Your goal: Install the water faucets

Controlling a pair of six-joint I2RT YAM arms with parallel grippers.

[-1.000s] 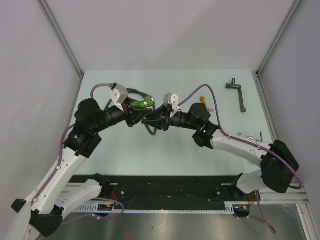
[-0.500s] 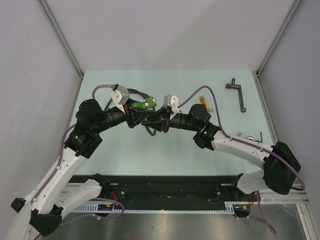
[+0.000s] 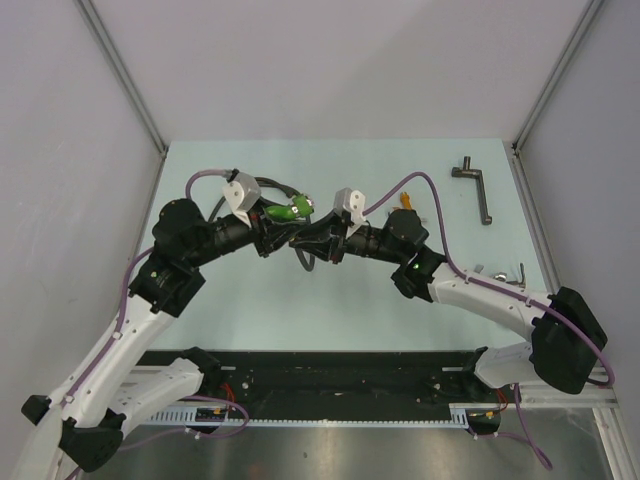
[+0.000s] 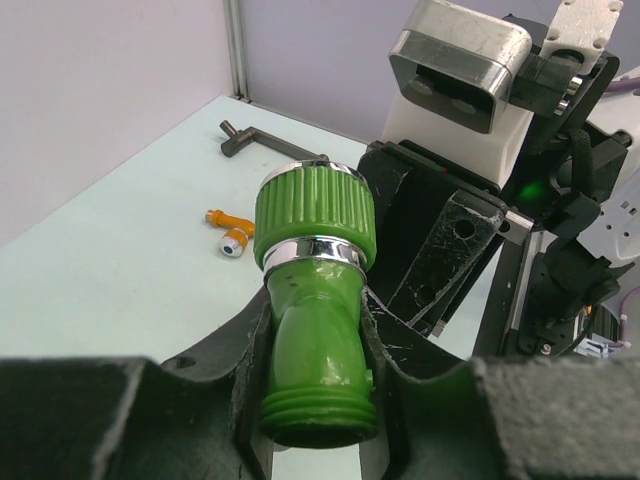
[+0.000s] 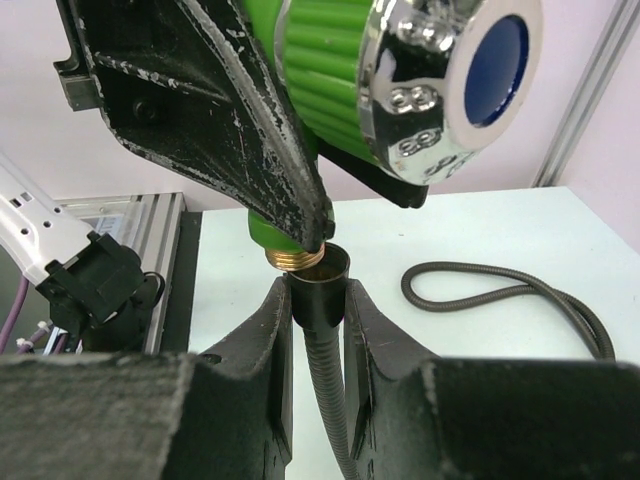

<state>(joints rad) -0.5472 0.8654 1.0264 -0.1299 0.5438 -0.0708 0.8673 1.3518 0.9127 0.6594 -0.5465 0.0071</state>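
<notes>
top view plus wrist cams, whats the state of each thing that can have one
green faucet, held in left claw, brass thread at the mouth of the hose, not seen screwed in
left claw, shut on green faucet
hose, end gripped in right claw, rest looped on table
right claw, shut on hose
orange faucet, lying loose on table, not installed
grey crank, lying flat on table

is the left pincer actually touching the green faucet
Touching. The left wrist view shows the left pincer with a finger pressed against each side of the green faucet, with no gap.
</notes>
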